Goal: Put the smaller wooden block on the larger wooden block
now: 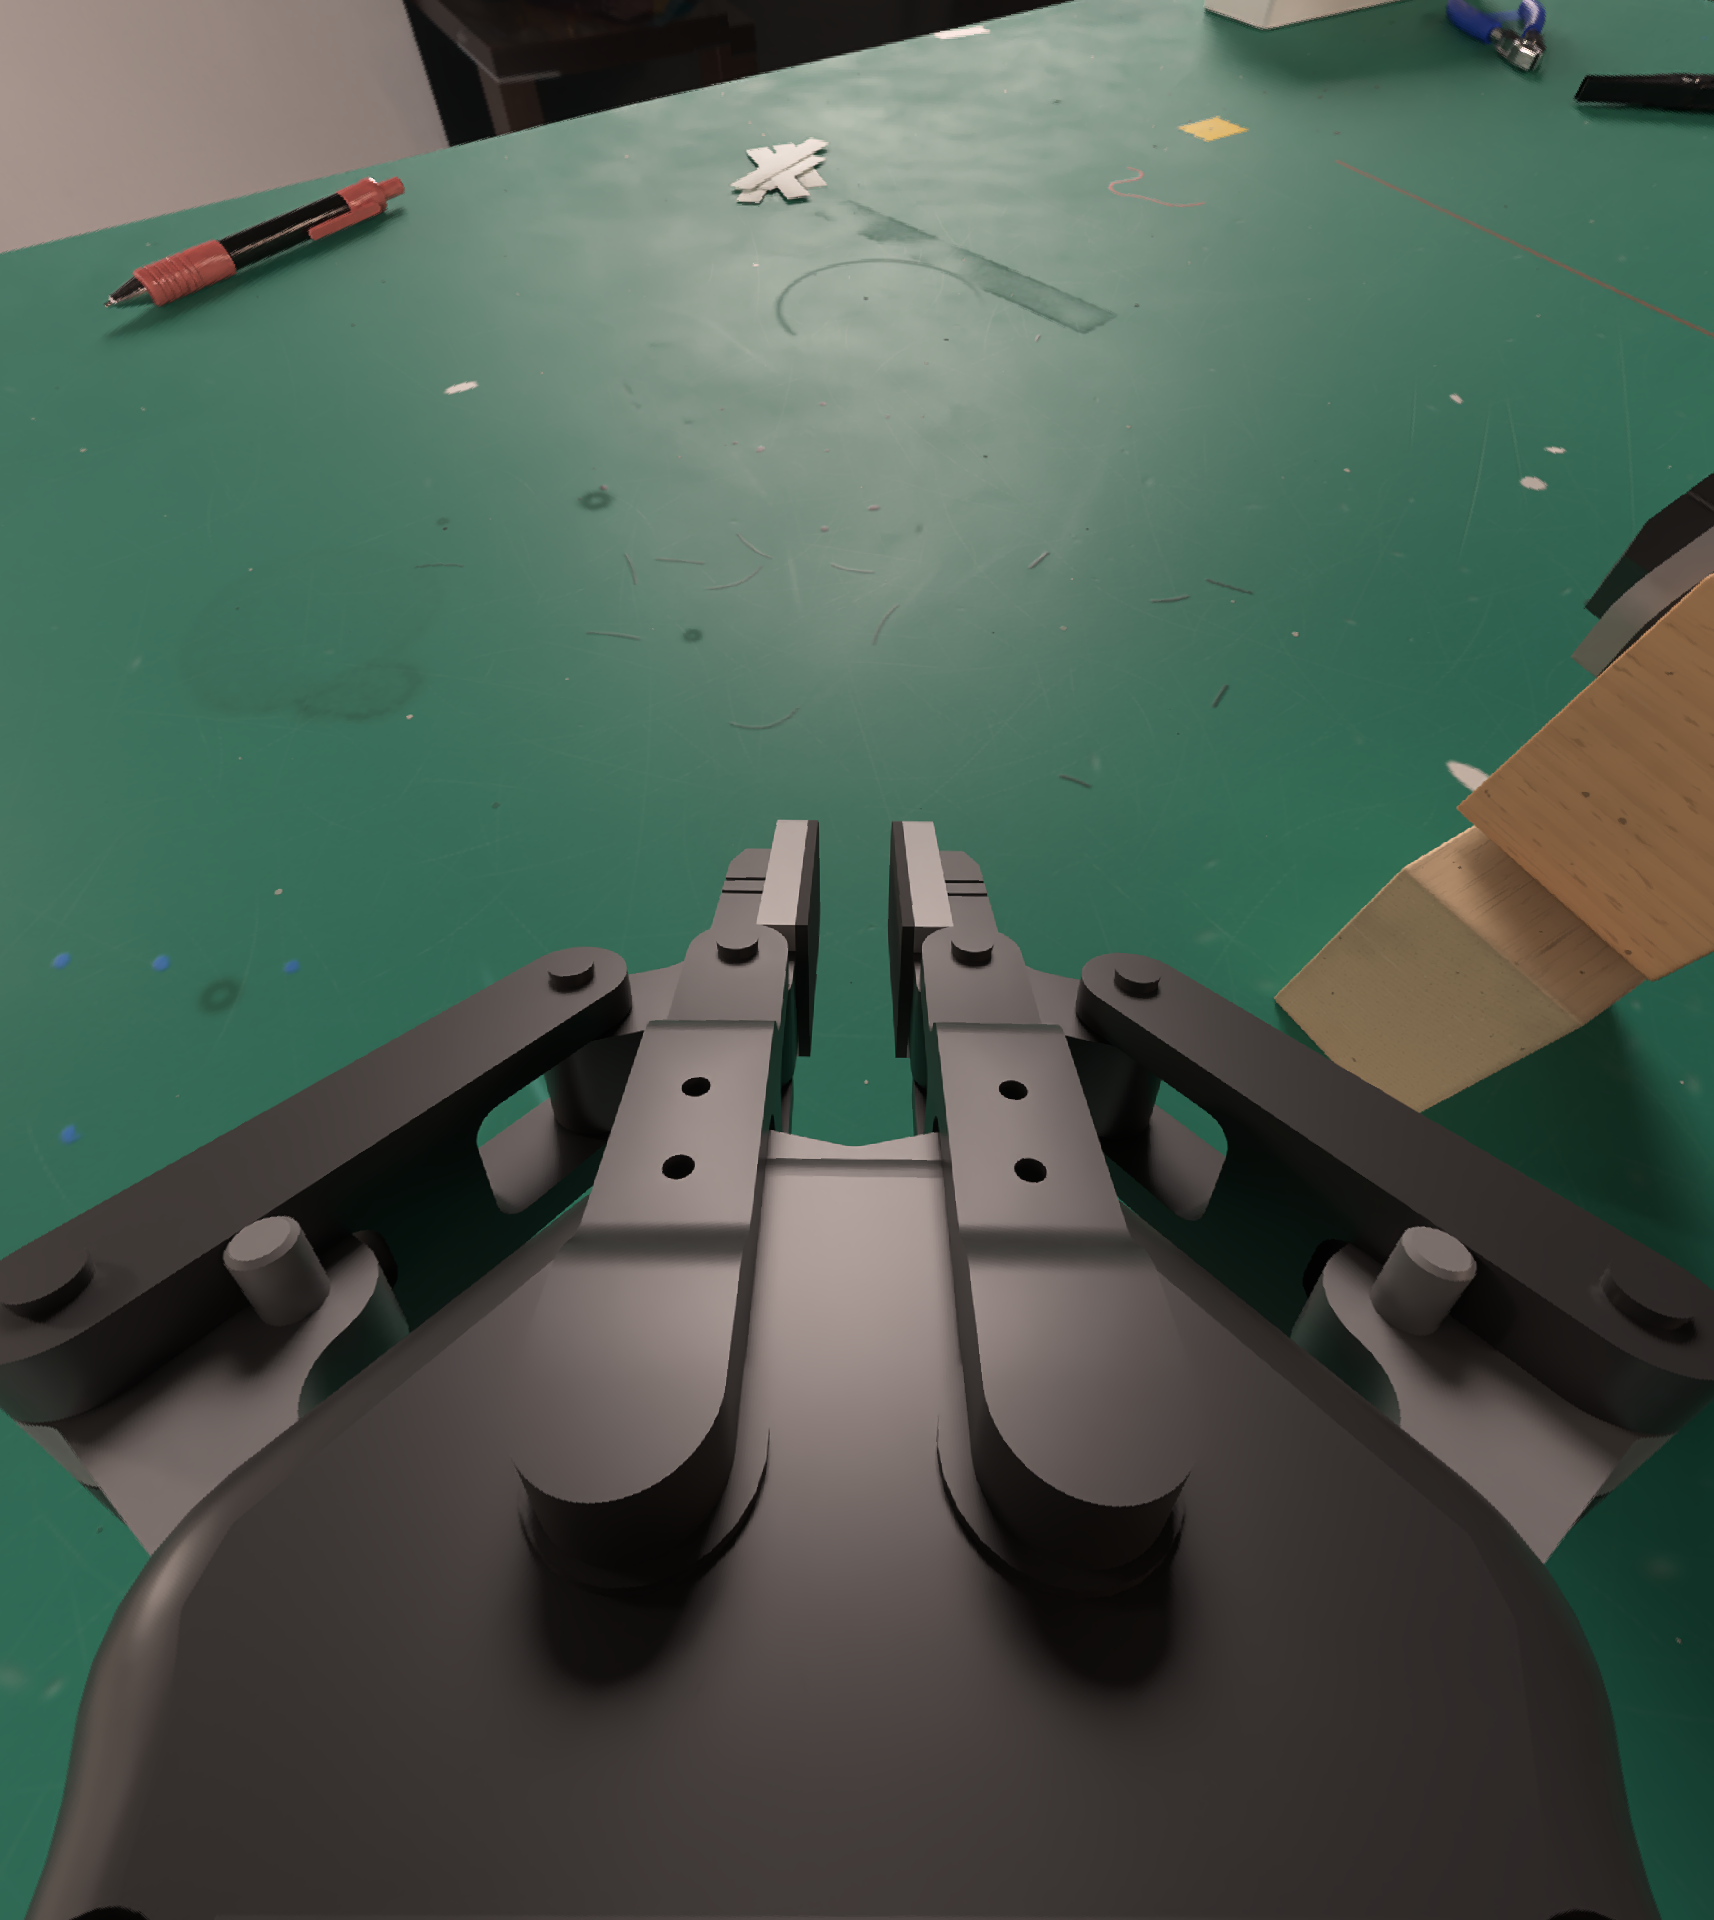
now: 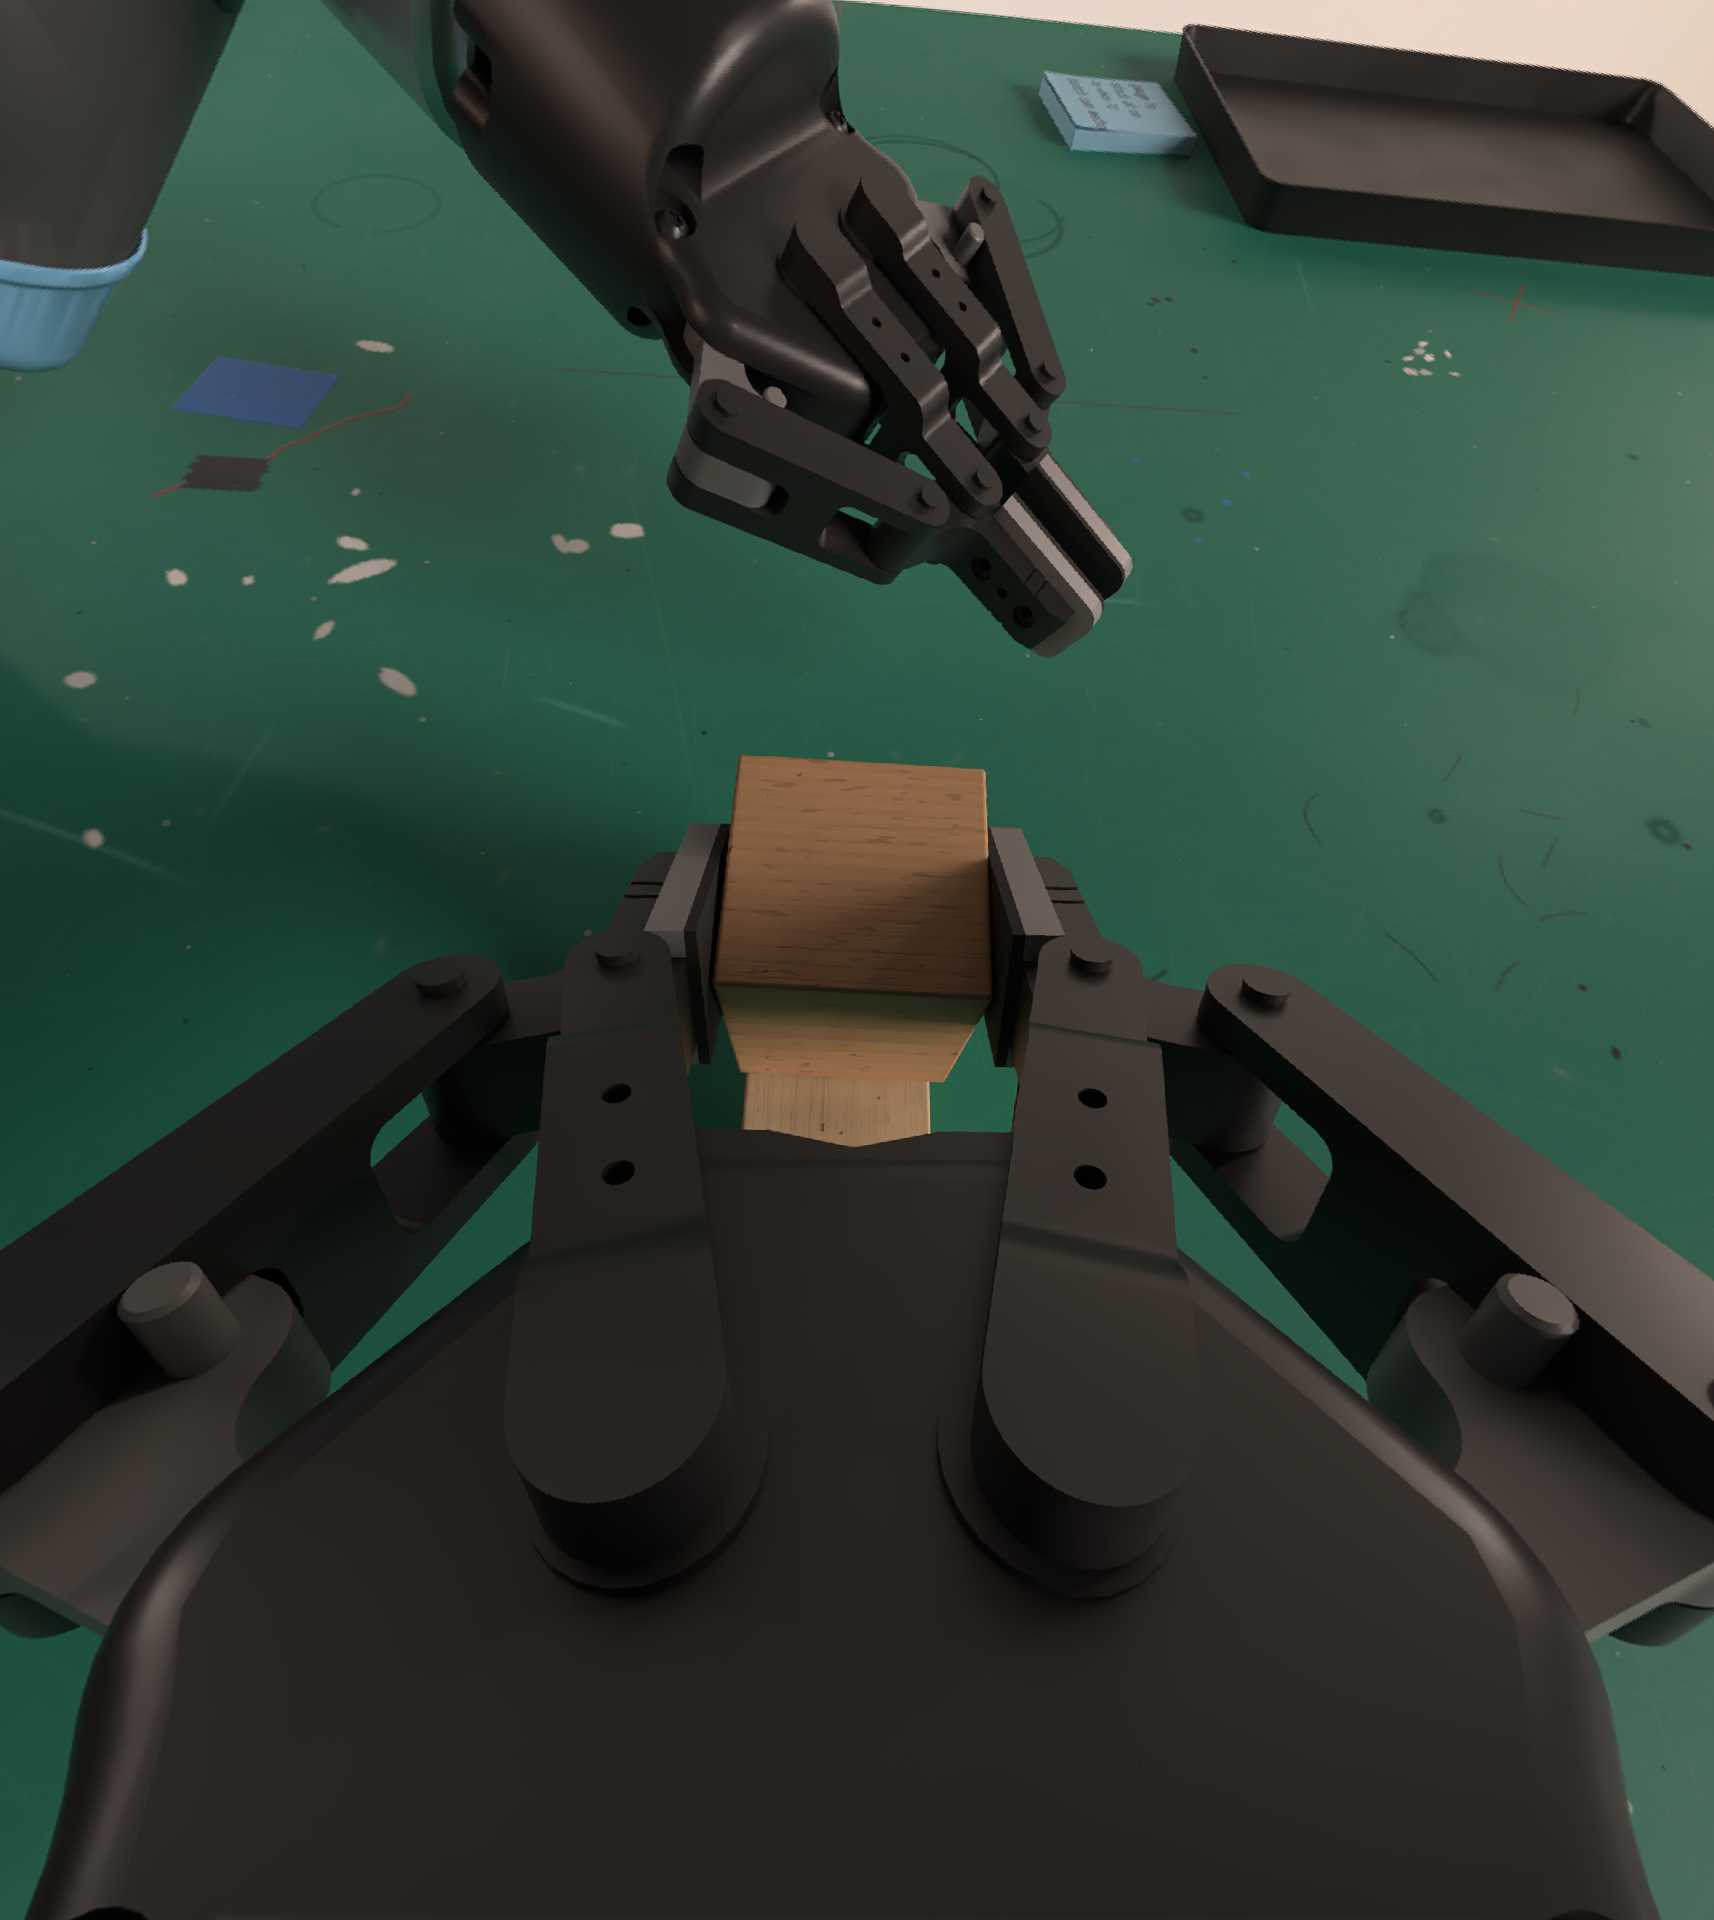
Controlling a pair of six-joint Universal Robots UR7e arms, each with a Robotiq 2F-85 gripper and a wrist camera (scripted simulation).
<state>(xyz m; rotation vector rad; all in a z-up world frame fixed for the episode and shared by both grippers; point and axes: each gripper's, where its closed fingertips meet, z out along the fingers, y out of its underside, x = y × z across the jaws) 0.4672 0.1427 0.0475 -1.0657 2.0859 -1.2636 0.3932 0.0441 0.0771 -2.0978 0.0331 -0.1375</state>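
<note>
My right gripper (image 2: 853, 904) is shut on a darker brown wooden block (image 2: 853, 842), pads on its left and right faces. A paler wooden block (image 2: 837, 1107) stands on the green table right under it, mostly hidden. In the left wrist view the brown block (image 1: 1663, 790) sits over the top of the pale block (image 1: 1435, 987) at the right edge, with the right gripper's fingers (image 1: 1684, 561) above; I cannot tell if the blocks touch. My left gripper (image 1: 855, 883) is empty, jaws nearly together, low over bare table left of the blocks. It also shows in the right wrist view (image 2: 1071, 592).
A red and black pen (image 1: 255, 241) lies far left, a white tape cross (image 1: 780, 171) at the back middle, blue-handled pliers (image 1: 1705, 91) at the back right. A black tray (image 2: 1476, 156) and a blue pad (image 2: 1113, 112) lie beyond the left arm.
</note>
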